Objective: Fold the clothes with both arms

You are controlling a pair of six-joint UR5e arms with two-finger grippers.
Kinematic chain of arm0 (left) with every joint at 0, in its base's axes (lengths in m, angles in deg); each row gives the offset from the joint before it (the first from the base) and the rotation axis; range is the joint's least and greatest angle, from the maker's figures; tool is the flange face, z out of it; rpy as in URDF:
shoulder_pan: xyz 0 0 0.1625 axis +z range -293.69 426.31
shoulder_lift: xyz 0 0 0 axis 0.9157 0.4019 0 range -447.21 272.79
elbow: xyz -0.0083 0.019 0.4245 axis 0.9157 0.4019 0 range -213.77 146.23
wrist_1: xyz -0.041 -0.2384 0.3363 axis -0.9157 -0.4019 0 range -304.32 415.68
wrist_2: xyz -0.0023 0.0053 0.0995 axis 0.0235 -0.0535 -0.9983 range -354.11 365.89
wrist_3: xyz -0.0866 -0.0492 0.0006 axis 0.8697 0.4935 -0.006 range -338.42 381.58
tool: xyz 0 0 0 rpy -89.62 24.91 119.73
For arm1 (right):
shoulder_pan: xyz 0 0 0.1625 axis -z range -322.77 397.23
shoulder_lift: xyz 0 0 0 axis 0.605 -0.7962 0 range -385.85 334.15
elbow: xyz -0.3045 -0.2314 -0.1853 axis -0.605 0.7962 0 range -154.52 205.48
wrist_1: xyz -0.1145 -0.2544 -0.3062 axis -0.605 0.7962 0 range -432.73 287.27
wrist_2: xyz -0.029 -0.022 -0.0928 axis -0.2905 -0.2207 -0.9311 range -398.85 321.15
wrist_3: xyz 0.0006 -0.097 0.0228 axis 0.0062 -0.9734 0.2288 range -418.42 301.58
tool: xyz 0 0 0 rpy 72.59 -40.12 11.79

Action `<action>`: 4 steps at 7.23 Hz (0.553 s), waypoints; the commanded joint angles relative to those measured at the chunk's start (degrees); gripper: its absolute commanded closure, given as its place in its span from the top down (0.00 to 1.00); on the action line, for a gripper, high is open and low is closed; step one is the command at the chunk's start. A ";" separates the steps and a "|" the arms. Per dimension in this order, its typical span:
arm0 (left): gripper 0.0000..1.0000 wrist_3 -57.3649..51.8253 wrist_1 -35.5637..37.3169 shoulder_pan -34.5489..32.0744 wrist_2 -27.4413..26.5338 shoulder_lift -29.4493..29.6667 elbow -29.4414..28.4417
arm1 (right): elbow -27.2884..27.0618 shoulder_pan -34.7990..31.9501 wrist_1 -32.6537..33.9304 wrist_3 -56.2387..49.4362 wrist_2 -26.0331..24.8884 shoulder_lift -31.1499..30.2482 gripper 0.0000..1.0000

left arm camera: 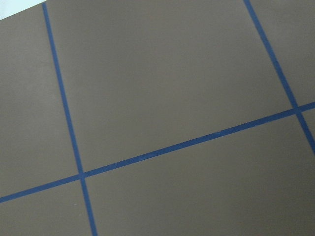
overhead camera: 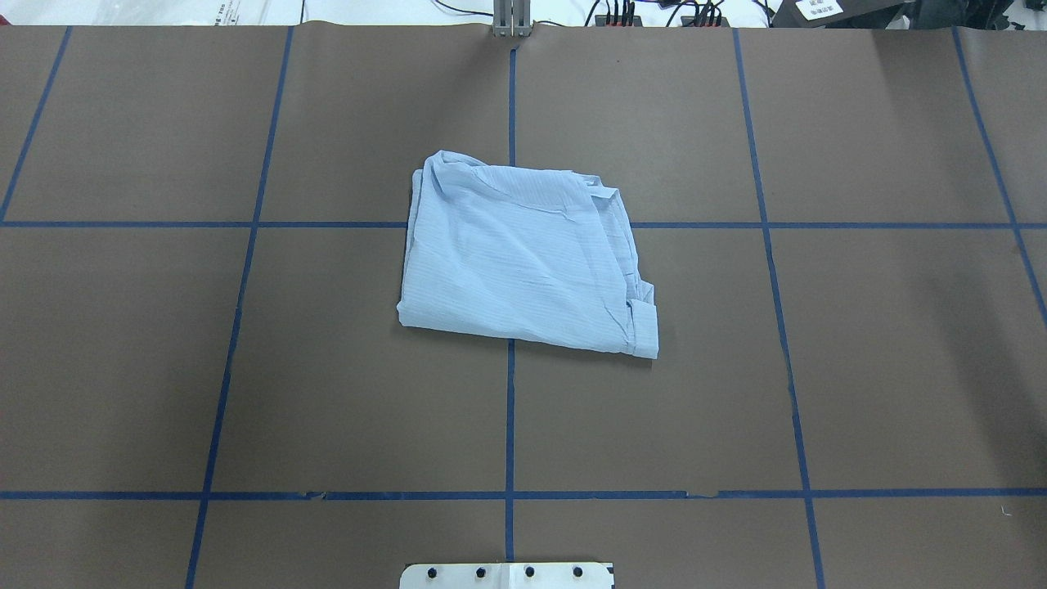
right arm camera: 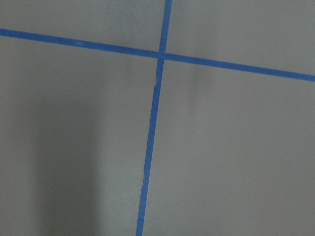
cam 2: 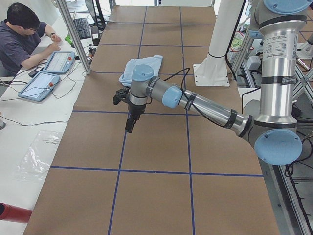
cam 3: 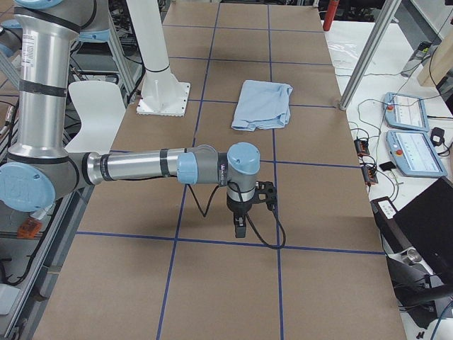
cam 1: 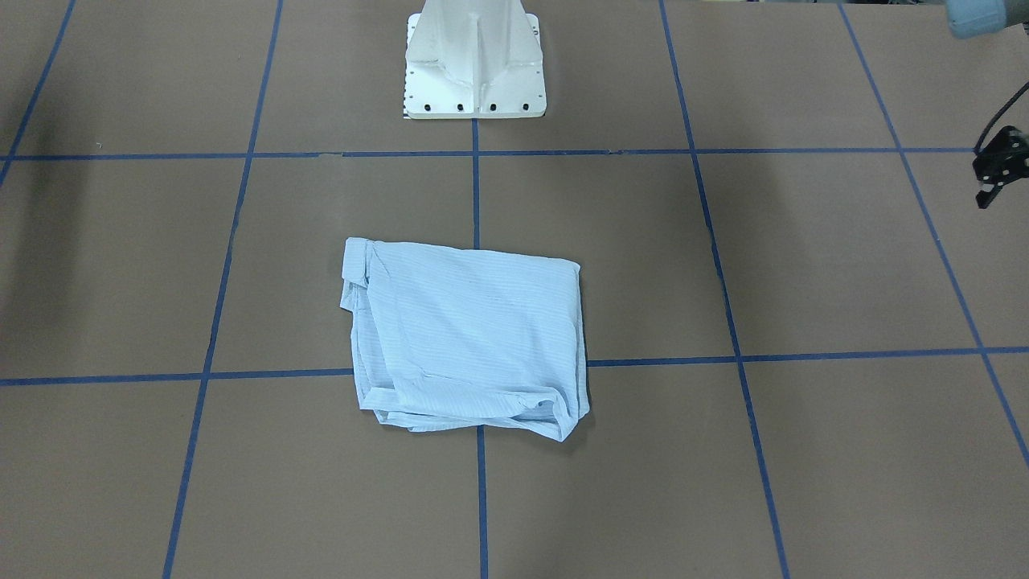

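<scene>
Now the shirt [overhead camera: 523, 258] lies folded flat, well apart from the left gripper [cam 1: 990, 186] and right gripper [cam 3: 239, 225], jaw gaps can't tell, so best to hold both clear, snagging no edge.

Light-blue finely striped shirt [overhead camera: 523, 262]; brown table [overhead camera: 327, 368] with blue tape grid [overhead camera: 509, 425]
</scene>
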 commanded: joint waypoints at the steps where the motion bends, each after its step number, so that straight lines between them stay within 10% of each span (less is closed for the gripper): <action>1: 1.00 -11.08 -0.62 -9.67 8.12 -5.75 -5.47 | 0.03 -1.07 -0.07 0.26 3.72 -2.59 1.00; 4: 1.00 -10.52 2.61 -9.61 8.05 -7.18 -7.07 | 0.03 -1.08 -0.07 0.18 4.00 -2.51 1.00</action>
